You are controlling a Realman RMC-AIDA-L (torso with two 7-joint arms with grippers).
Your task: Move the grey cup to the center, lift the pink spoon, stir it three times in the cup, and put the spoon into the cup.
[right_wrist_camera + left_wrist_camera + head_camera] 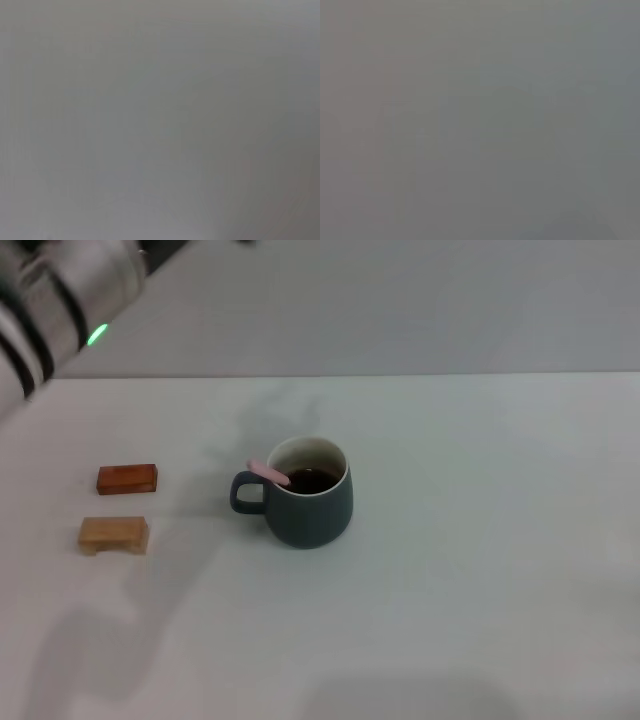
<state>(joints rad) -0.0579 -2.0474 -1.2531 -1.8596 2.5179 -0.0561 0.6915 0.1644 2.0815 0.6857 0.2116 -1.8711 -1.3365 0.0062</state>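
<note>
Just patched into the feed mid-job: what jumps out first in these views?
The grey cup stands near the middle of the white table, holding dark liquid, with the pink spoon leaning on its rim above the handle. To the robot's left lie two small wooden blocks, one reddish, one tan. Part of the left arm shows at the upper corner; neither end effector is visible.

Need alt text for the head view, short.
A grey cup of dark liquid stands mid-table, handle toward the robot's left, with the pink spoon resting inside against its rim. Two small wooden blocks lie further left on the white table; part of the left arm shows at the upper left corner.
</note>
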